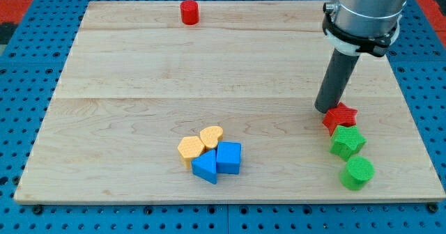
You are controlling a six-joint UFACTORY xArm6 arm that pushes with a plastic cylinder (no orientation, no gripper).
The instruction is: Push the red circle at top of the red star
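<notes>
Red circle (189, 12) at top edge, red star (339, 118) right side, well apart

Two yellow blocks (201, 142) touch two blue blocks (217, 161); green star (347, 141) above green cylinder (358, 172).

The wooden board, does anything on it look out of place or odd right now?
Nothing is damaged or spilled. The only outlier is the red circle, alone near the board's top edge, far from the red star, where my tip sits against the star's upper left.
</notes>
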